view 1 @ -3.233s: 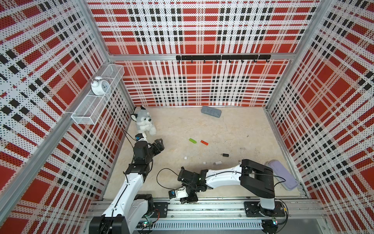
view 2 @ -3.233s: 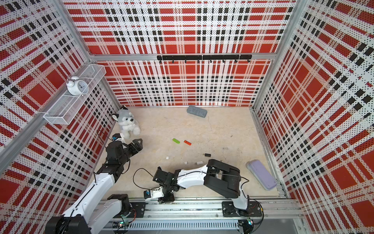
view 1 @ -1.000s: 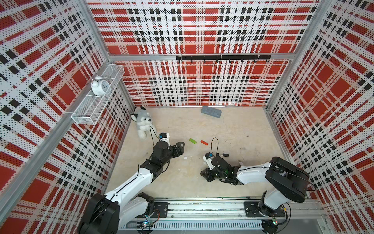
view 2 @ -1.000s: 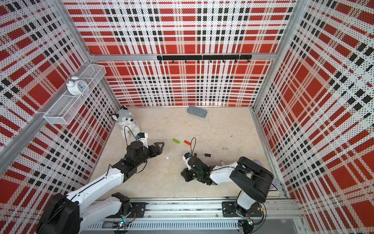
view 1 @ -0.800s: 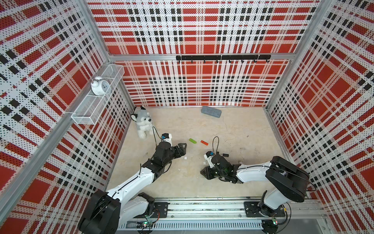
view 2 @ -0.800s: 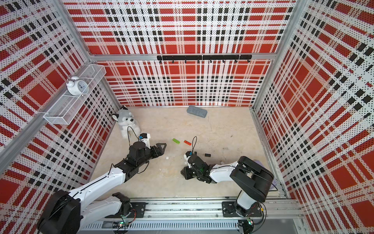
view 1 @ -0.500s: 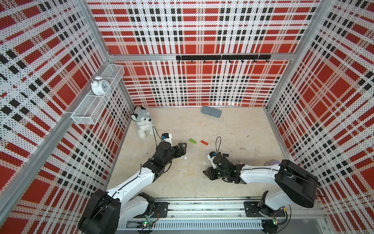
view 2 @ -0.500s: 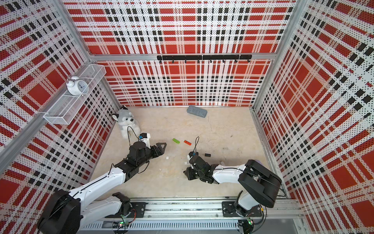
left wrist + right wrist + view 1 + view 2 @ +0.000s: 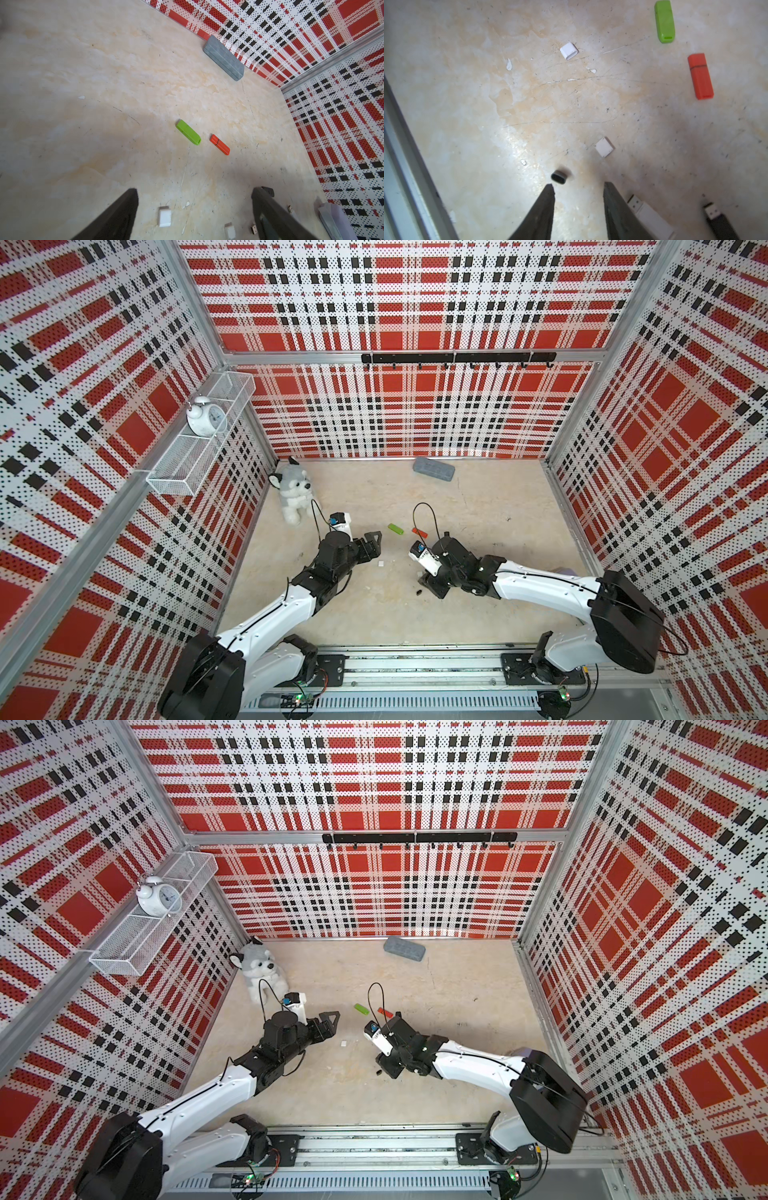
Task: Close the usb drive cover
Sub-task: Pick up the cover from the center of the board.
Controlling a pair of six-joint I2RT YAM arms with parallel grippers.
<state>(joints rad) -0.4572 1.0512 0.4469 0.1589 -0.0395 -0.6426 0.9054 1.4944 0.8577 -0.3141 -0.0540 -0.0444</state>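
Note:
An uncapped white usb drive (image 9: 652,216) and an uncapped black usb drive (image 9: 721,225) lie on the floor beside my right gripper (image 9: 578,189). That gripper is open with nothing between its fingers. A small black cover (image 9: 559,177) lies just ahead of one fingertip, seen in both top views (image 9: 418,592) (image 9: 378,1072). Two white covers (image 9: 569,51) (image 9: 604,147) lie loose further out. My left gripper (image 9: 194,193) hangs wide open and empty above a white cover (image 9: 165,217), seen from above too (image 9: 376,545).
A green drive (image 9: 395,529) and a red drive (image 9: 419,532) lie capped mid-floor. A grey case (image 9: 433,469) rests by the back wall and a plush husky (image 9: 293,489) at the left wall. A lavender case (image 9: 521,1052) is partly hidden behind my right arm.
My right gripper's jaws have spread apart and its arm has moved well forward and up. The left arm reached a little forward and is still moving.

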